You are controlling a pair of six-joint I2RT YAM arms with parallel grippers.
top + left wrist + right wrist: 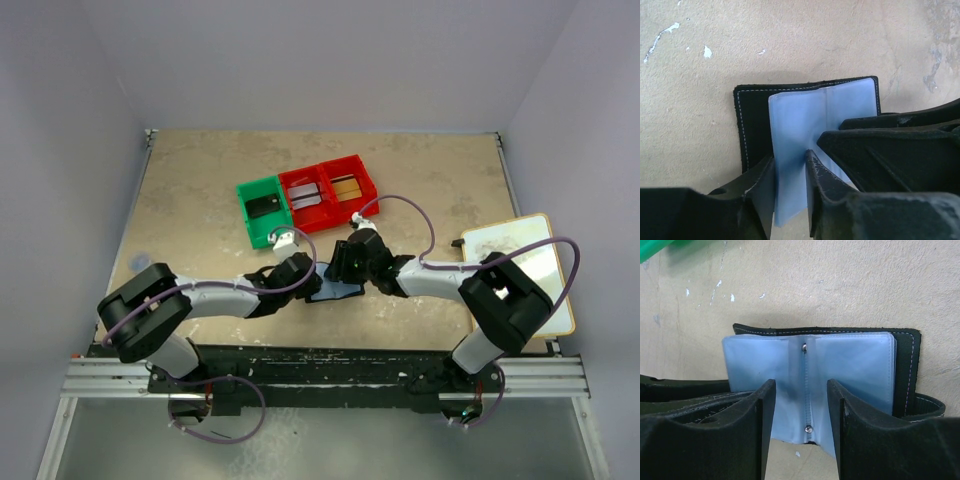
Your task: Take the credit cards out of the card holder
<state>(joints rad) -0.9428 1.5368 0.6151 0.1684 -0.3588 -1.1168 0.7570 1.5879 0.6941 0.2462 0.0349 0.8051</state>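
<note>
The card holder [336, 290] lies open on the table between both grippers, black outside with pale blue sleeves inside. In the left wrist view my left gripper [790, 165] is narrowly open, its tips set on a blue sleeve [800, 120]. In the right wrist view my right gripper [801, 390] is open, its fingers either side of the riveted spine of the card holder [860, 365]. I see no card in the sleeves. In the top view a black card [264, 207], a silver card [304, 196] and a gold card [347, 187] lie in the bins.
A green bin [250, 222] and two red bins [322, 214] stand side by side just behind the grippers. A white board [520, 262] lies at the table's right edge. The green bin's corner [652, 249] shows in the right wrist view.
</note>
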